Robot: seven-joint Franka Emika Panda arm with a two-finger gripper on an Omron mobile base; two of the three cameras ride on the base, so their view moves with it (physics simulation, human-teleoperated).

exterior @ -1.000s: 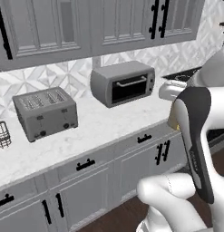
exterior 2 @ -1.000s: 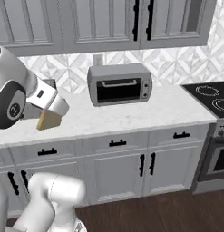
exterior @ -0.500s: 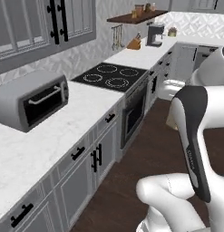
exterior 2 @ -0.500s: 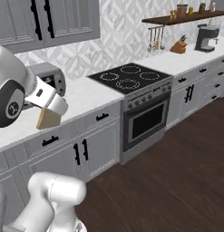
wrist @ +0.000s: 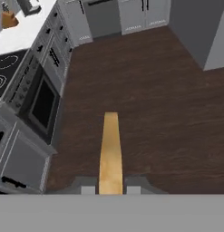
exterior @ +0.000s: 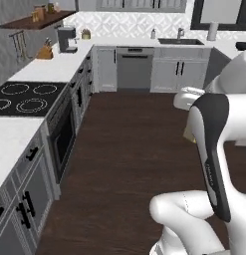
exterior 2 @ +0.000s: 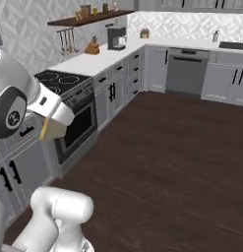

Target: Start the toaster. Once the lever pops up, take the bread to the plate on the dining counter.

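Observation:
My gripper (wrist: 110, 188) is shut on the bread (wrist: 110, 154), a thin tan slice seen edge-on that sticks out between the two fingertips over the dark floor. From the right base view the bread (exterior 2: 53, 130) hangs below the white hand, with the gripper (exterior 2: 55, 123) in front of the oven. In the left base view a tan corner of the bread (exterior: 189, 135) peeks out from behind the forearm. The toaster and the plate are out of view.
A black cooktop (exterior: 25, 97) and the oven (exterior 2: 78, 128) stand in the left-hand worktop. The dishwasher (exterior: 134, 69) and sink (exterior: 182, 41) line the far wall. A coffee machine (exterior: 67, 39) sits in the corner. Dark wood floor (exterior: 129, 149) lies open ahead. A grey block (wrist: 208, 31) rises at the right.
The whole picture has swung as the base turned: the toaster oven and its worktop have left the frame, and the cooktop, far corner and open floor have come in. The bread stays gripped.

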